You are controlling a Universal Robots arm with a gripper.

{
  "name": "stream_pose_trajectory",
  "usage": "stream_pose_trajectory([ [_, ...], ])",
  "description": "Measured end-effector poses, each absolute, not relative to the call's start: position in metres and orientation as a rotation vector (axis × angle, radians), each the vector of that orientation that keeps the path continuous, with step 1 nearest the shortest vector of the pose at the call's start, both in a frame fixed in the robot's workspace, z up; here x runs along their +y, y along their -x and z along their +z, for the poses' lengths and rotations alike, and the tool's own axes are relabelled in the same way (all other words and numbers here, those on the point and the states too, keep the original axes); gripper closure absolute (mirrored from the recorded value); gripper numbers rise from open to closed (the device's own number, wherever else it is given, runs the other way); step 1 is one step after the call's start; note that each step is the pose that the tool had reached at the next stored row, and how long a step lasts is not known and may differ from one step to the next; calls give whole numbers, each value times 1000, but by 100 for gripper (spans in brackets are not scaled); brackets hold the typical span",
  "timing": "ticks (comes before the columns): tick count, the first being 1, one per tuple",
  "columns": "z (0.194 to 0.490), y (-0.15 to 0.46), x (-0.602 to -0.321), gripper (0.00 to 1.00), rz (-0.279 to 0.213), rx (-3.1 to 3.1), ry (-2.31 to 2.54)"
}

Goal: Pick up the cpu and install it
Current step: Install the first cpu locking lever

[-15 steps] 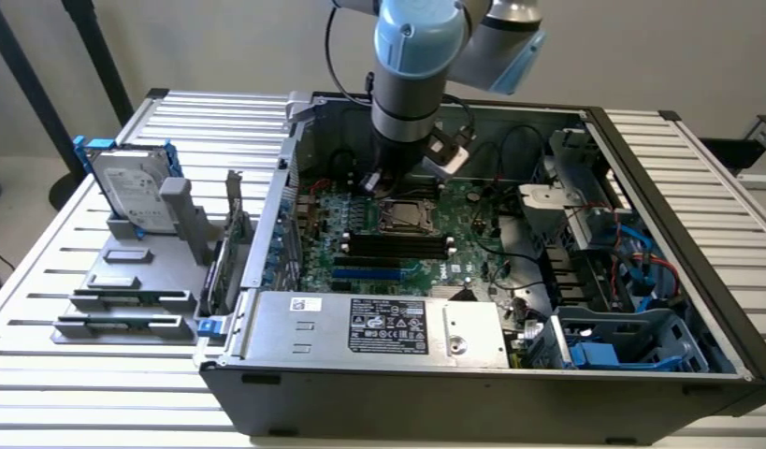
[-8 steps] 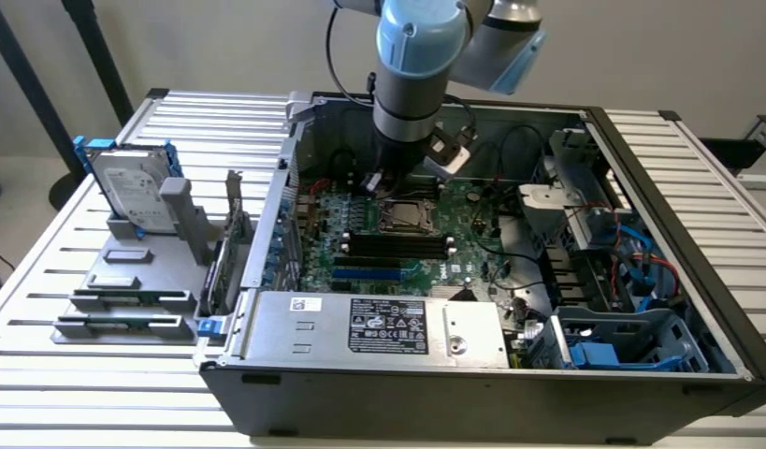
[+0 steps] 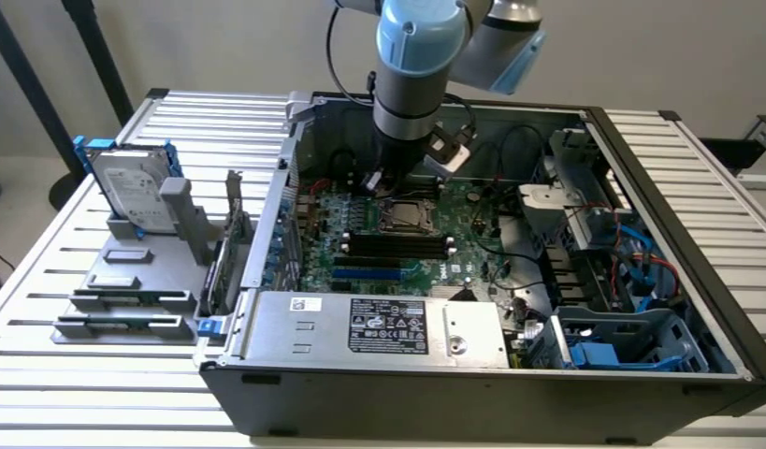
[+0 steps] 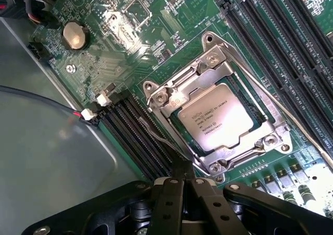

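Gripper is holding its fingers pressed together, gripping nothing, and is hanging close over the motherboard inside the open case. The cpu is lying flat within the metal socket frame, apart from the fingers. In the exterior view the gripper is standing at eleven o'clock of the cpu, memory slots are lying at six o'clock, and a hard drive is standing at nine o'clock, outside the case on a grey rack

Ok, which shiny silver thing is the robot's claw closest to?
The small square cpu, sitting in its socket on the green board just by the shut gripper. The big silver hard drive stands far off, outside the case.
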State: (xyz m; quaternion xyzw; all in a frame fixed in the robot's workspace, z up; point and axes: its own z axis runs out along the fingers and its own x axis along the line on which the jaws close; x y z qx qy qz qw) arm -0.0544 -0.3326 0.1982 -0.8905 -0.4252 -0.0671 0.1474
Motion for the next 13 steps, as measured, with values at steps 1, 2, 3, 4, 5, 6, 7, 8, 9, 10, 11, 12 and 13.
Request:
stream_pose_trajectory([
  [1,198,54,-333,89,-193,-1223,2563],
  [2,198,55,-333,89,-193,-1223,2563],
  [3,198,54,-333,89,-193,-1223,2563],
  [4,198,54,-333,89,-193,-1224,2563],
  [5,198,54,-333,89,-192,-1223,2563],
  [6,198,54,-333,89,-193,-1223,2563],
  [7,198,53,-333,89,-193,-1223,2563],
  [8,198,53,-333,89,-193,-1224,2563],
  [9,197,53,-333,89,-193,-1224,2563],
  [10,197,52,-333,89,-192,-1223,2563],
  [11,197,52,-333,89,-192,-1224,2563],
  [12,197,51,-333,89,-193,-1224,2563],
  [13,197,51,-333,89,-192,-1224,2563],
])
